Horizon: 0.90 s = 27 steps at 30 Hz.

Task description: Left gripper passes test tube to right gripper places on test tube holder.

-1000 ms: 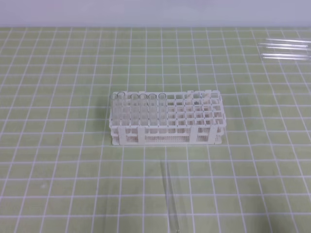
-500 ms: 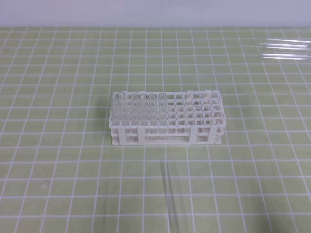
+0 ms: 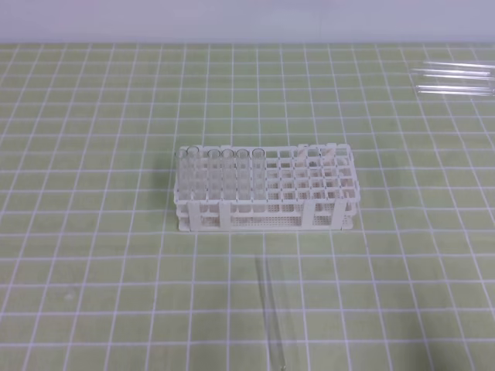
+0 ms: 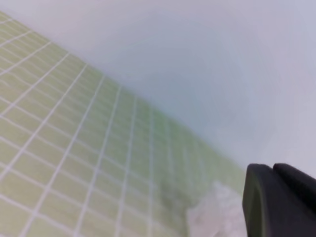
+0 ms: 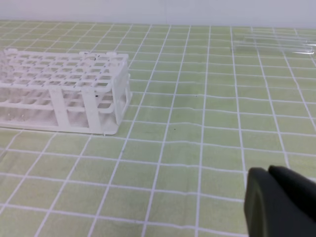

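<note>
The test tube [image 3: 271, 317] lies on the green grid mat, clear and thin, in front of the test tube holder and running toward the near edge. The white test tube holder [image 3: 263, 219] stands mid-table, with several clear tubes [image 3: 224, 164] upright in its left columns. Neither arm shows in the exterior high view. In the left wrist view the left gripper [image 4: 273, 170] sits low right, its black fingers pressed together with nothing between them. The right gripper [image 5: 269, 173] is likewise shut and empty, to the right of the holder [image 5: 59, 106] and well apart from it.
Spare clear tubes [image 3: 456, 79] lie side by side at the far right of the mat, also seen as tubes [image 5: 276, 45] in the right wrist view. A pale wall borders the mat's far edge. A blurred white shape [image 4: 215, 215] shows beside the left fingers.
</note>
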Motion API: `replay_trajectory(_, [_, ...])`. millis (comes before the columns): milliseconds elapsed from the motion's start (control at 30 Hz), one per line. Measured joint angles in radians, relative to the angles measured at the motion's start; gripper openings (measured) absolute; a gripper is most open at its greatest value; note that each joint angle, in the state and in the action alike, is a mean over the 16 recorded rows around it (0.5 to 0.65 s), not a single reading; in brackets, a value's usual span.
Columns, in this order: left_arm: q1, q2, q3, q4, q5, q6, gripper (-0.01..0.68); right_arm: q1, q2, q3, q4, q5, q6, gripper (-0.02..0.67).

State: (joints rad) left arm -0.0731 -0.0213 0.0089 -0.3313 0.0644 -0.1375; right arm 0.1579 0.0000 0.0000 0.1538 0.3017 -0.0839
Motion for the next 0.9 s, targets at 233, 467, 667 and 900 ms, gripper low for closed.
replay_trajectory(233, [0.0, 0.0, -0.001, -0.131, -0.158, -0.144, -0.001, 0.0, 0.0, 0.0, 0.0, 0.0, 0.0, -0.018])
replay_trajectory(467, [0.0, 0.0, -0.001, -0.154, -0.235, -0.174, -0.001, 0.0, 0.0, 0.0, 0.0, 0.0, 0.0, -0.018])
replay_trajectory(667, [-0.003, -0.006, -0.009, -0.156, -0.222, -0.223, -0.001, 0.0, 0.0, 0.0, 0.0, 0.0, 0.0, -0.018])
replay_trajectory(900, [-0.028, 0.012, -0.118, -0.158, 0.004, -0.245, -0.001, 0.0, 0.0, 0.0, 0.0, 0.0, -0.001, -0.018])
